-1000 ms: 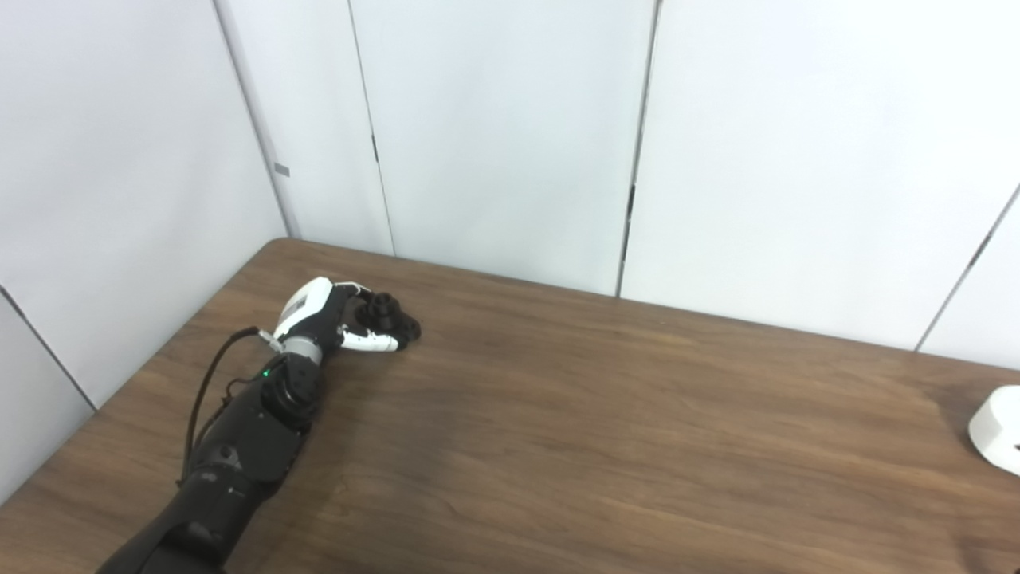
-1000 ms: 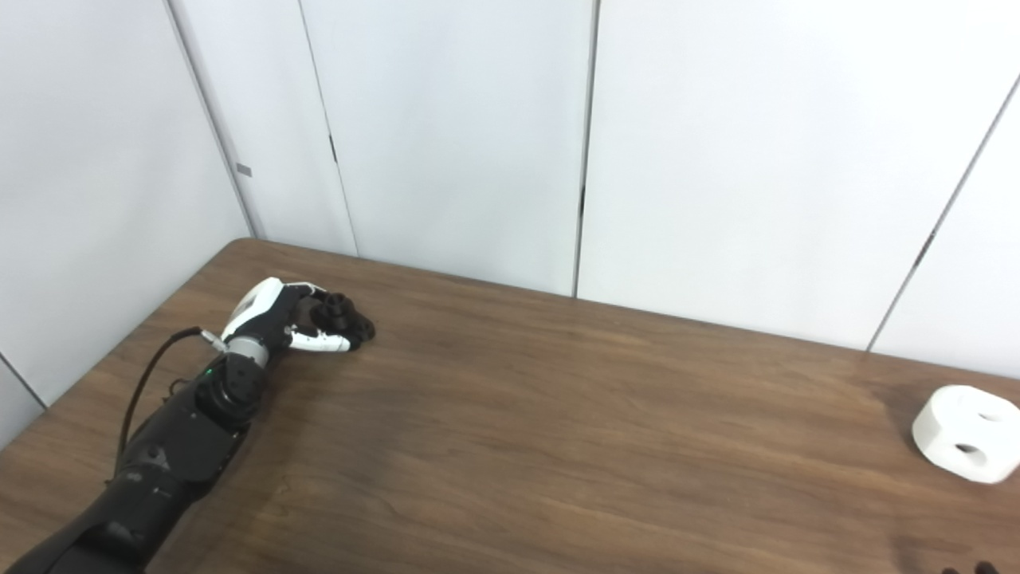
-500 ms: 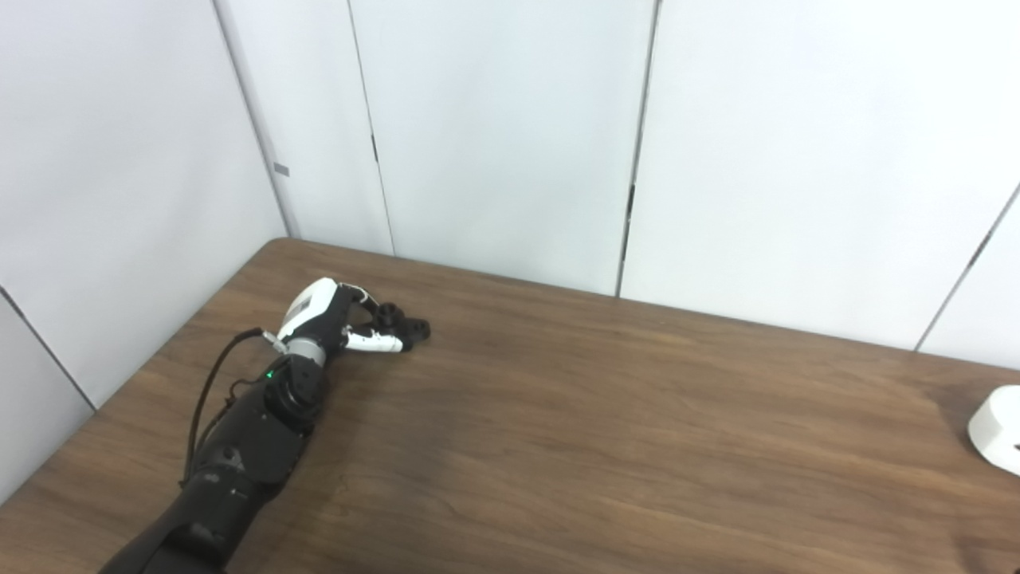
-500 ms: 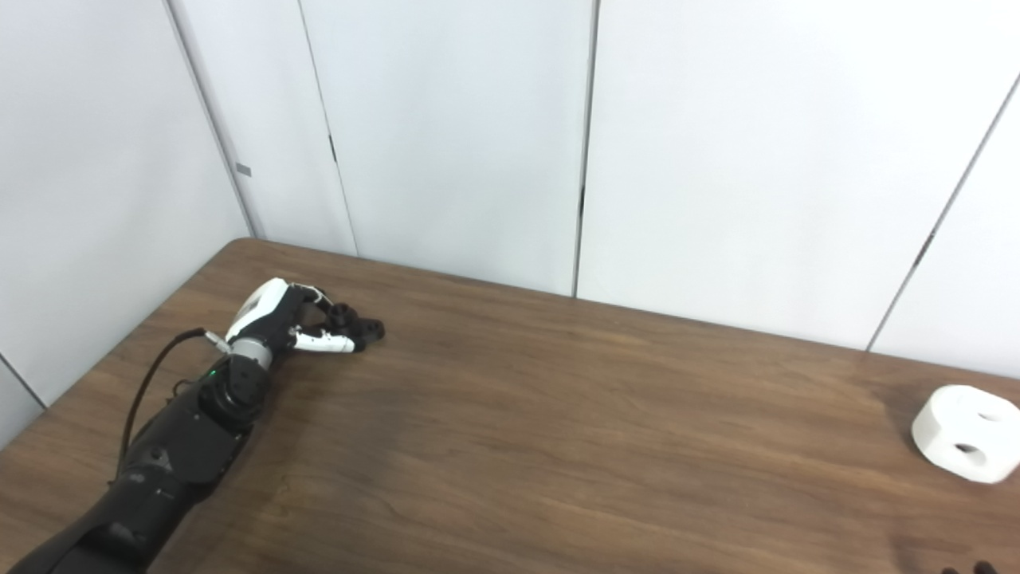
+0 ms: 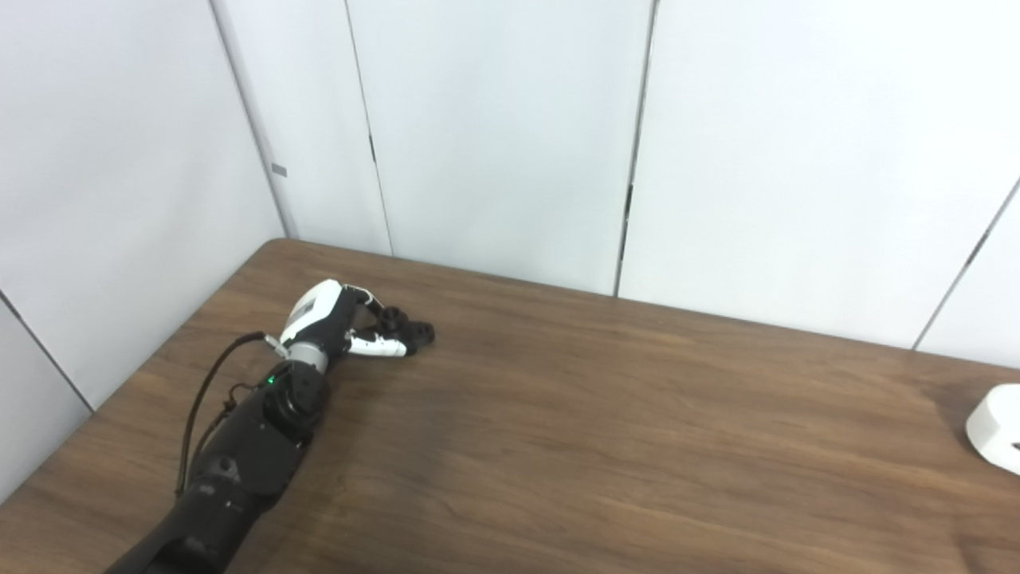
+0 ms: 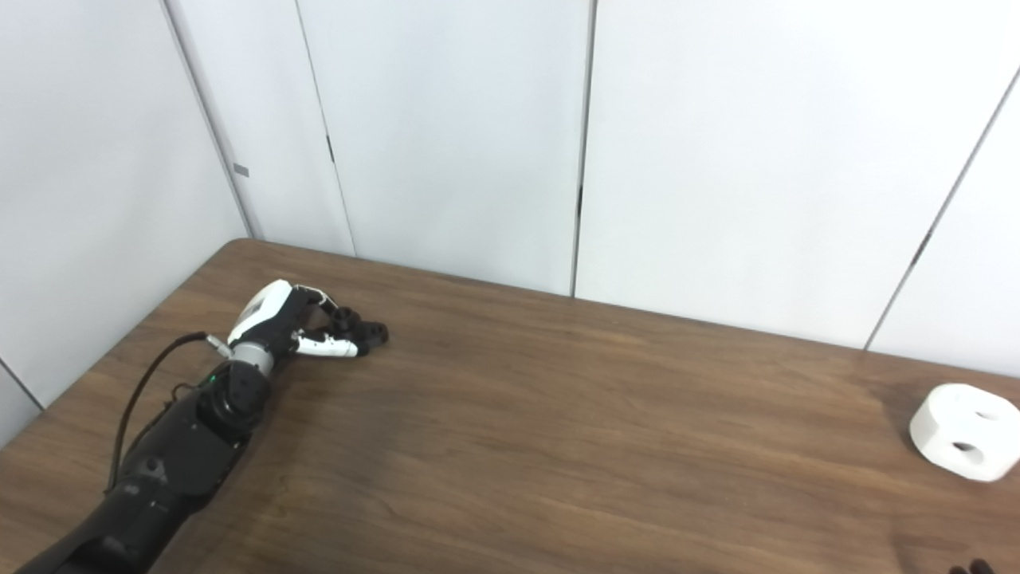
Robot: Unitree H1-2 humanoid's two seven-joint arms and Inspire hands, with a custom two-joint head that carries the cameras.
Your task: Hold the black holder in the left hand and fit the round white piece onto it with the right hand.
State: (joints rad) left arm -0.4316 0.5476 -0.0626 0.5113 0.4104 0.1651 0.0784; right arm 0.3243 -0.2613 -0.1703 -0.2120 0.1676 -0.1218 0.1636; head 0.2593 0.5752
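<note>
Now we see the left robot hand [image 5: 339, 323] grasping the black holder [image 5: 406, 333] low on the desk [image 5: 598, 430], holder lying rightward; round white piece [image 6: 963, 431] far right, holes up.

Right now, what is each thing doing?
left hand: fingers curled around the black holder, on the table.
black holder: lying on the table, in the hand.
round white piece: resting alone on the table, far right, untouched.
right hand: barely in view.
</note>
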